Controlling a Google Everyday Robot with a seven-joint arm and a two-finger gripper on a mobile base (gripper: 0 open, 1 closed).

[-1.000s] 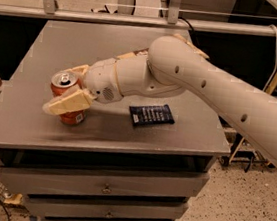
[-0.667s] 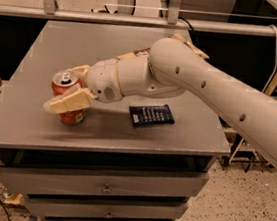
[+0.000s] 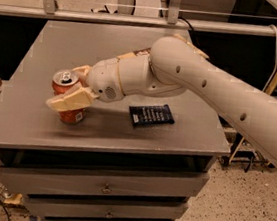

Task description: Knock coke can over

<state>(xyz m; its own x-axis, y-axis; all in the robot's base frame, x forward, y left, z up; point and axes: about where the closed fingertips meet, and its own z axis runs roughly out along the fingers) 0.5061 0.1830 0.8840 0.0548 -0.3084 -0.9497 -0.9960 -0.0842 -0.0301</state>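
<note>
— Grey metal desk (image 3: 30,132), front corner nearest. What stands there?
— Coke can (image 3: 70,116), upright, close to the front edge. Claw (image 3: 64,87) straddles it: one finger (image 3: 74,99) lies across the near face, the other sits behind the rim. Claw closed around the can, clamping it.
— Why around, not beside?
— My reading: with the can boxed in, a sideways sweep or wrist roll would tip it rather than let it skid off (contact on the far side is hidden).
— Further in?
— Dark blue wrapper (image 3: 151,115), lying flat, apart from the can, below the wrist. Low risk of being swept if the push goes away from it.
— Behind that?
— Arm (image 3: 207,85) reaches in across mid-desk; a bag edge (image 3: 139,53) shows past it. Task not yet done.
</note>
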